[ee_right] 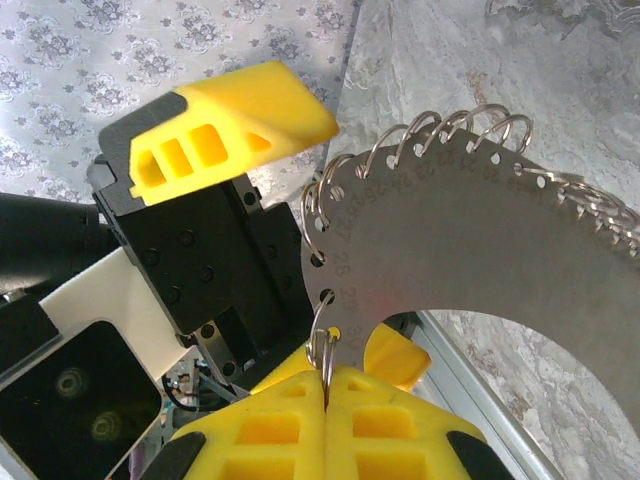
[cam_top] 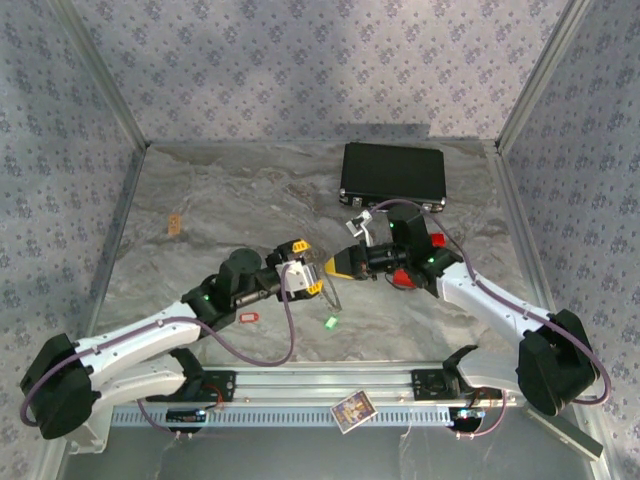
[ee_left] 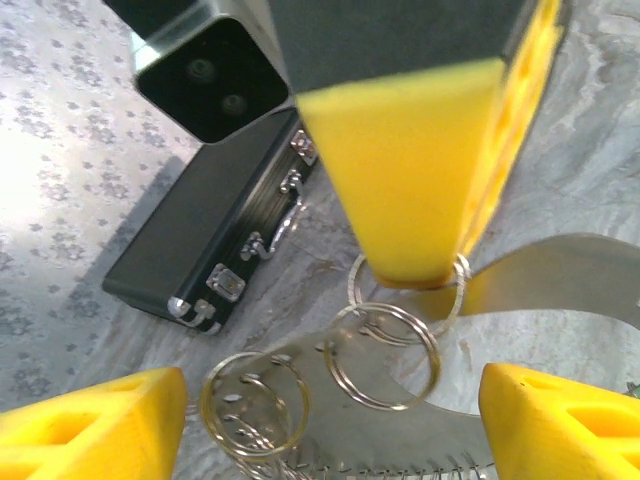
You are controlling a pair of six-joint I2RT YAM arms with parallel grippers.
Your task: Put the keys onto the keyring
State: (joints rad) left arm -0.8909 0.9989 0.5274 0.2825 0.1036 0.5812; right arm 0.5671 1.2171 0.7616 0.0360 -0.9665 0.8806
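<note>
- Patterned grey-blue walls (cam_top: pixel 300 60) close in a marbled grey table (cam_top: pixel 200 190). A small tan scrap (cam_top: pixel 175 225) lies near the table's left side.
- The red-tagged key (cam_top: pixel 247 318) lies flat on the table, just beside the left arm's forearm and apart from any ring.
- The left gripper (cam_top: pixel 310 268) is released, its yellow fingertips standing wide apart. A crescent metal plate (ee_right: pixel 480 250), strung with many split rings, sits between them; whether either finger touches it I cannot tell.
- The green-and-white key (cam_top: pixel 331 322) lies on the table on the near side of the two grippers, with nothing touching it.
- The right gripper (ee_right: pixel 326 382) faces the left one. Its yellow pads are pressed together on the keyring (ee_right: pixel 324 345), a split ring at the plate's rim by a numbered hole.
- A printed card (cam_top: pixel 352 410) rests on the rail at the near edge, between the arm bases.
- A black case (cam_top: pixel 392 173) lies closed at the far side, beyond the right arm.
</note>
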